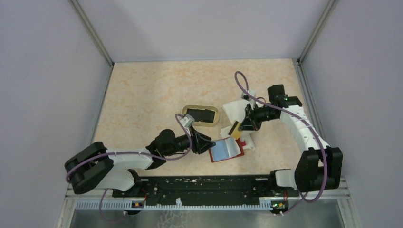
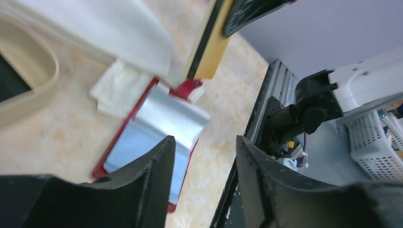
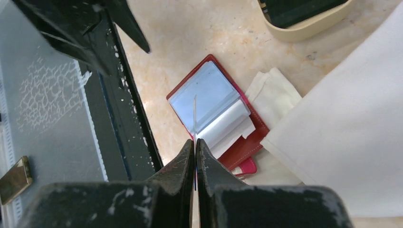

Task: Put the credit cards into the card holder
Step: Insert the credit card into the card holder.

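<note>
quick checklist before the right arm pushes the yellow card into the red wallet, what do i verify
1. Grip: right gripper shut on the thin yellow plastic card: ok.
2. Red square leather-like card holder lying open, clear sleeves facing up: ok.
3. Card edge lined up over the holder in the right wrist view: ok.
4. A sleeve mouth gaping wide enough to take the card: cannot tell.
5. Left gripper pinning the holder: not ok, its jaws stand apart near it and grip nothing.
</note>
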Controlling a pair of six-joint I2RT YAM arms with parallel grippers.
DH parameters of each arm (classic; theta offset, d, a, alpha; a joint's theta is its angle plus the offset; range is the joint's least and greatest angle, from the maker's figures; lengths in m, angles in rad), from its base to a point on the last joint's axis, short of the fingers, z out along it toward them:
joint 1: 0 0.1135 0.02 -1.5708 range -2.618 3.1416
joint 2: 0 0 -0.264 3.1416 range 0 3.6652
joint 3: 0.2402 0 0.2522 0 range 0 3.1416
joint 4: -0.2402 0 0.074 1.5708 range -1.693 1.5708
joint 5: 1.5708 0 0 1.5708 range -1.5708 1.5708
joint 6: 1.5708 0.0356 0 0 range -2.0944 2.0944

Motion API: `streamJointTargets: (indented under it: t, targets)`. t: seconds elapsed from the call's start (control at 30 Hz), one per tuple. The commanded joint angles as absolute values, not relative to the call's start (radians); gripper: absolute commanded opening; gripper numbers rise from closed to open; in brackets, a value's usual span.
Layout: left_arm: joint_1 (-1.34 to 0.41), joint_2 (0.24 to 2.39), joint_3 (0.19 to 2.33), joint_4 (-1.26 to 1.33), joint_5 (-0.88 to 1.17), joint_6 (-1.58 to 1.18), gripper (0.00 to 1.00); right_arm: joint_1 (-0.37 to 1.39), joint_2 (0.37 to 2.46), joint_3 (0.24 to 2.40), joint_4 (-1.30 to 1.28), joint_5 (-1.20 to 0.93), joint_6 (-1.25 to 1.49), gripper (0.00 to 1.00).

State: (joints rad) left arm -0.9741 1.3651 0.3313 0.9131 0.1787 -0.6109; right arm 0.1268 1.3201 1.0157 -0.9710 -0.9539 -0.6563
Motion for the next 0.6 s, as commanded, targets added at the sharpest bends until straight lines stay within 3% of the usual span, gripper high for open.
streamJointTargets:
  t: [0.0,0.1,0.2,0.33,0.57]
  targets:
    - [-0.979,1.213,0.309,1.014,0.224,-0.326,0.64,0.061,1.290,1.051,-1.008,-1.064,-0.724,0.00]
    - [-0.979,1.163,0.261,1.098,0.188,-0.260,0.97,0.056,1.289,1.052,-1.003,-1.065,-0.729,0.00]
    - [-0.979,1.166,0.230,1.168,0.159,-0.258,0.99,0.051,1.285,1.048,-0.997,-1.068,-0.731,0.00]
    - [-0.979,1.190,0.272,1.109,0.335,-0.151,0.99,0.042,1.277,1.048,-1.009,-1.079,-0.759,0.00]
    - [-0.979,1.102,0.347,0.770,0.475,0.169,0.99,0.041,1.275,1.043,-1.022,-1.102,-0.785,0.00]
